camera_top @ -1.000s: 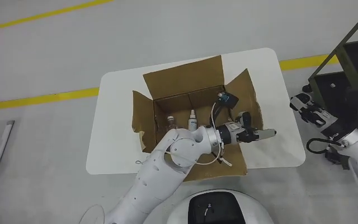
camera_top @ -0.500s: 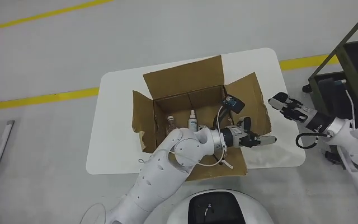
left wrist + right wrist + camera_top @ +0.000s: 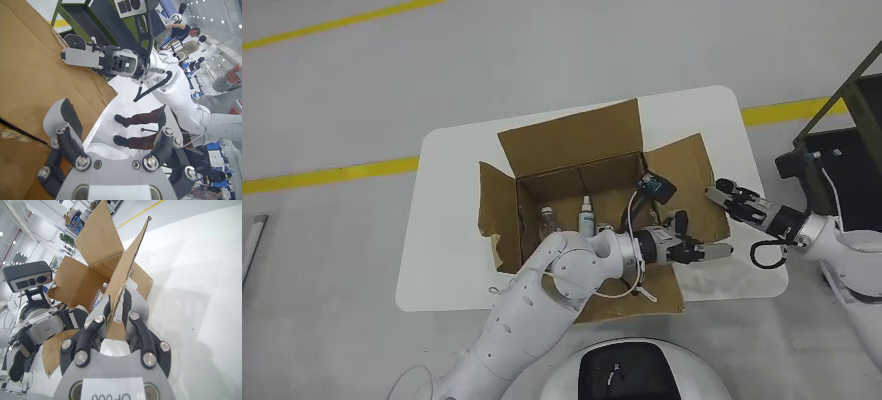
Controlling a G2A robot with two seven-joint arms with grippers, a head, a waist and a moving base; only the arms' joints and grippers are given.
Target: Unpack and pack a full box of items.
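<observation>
Remote session, packing table (image 3: 452, 200): my right gripper (image 3: 117, 300) sits at the outer edge of the open cardboard box's (image 3: 572, 140) right-hand flap (image 3: 132, 256), its fingers (image 3: 128, 300) closing on the cardboard from both sides. My left gripper (image 3: 113, 115) hangs just beside it over the same flap, fingers spread wide apart, holding nothing. Two bottles (image 3: 586, 210) lie on their sides inside the box, which rests mid-table with all its flaps folded out.
</observation>
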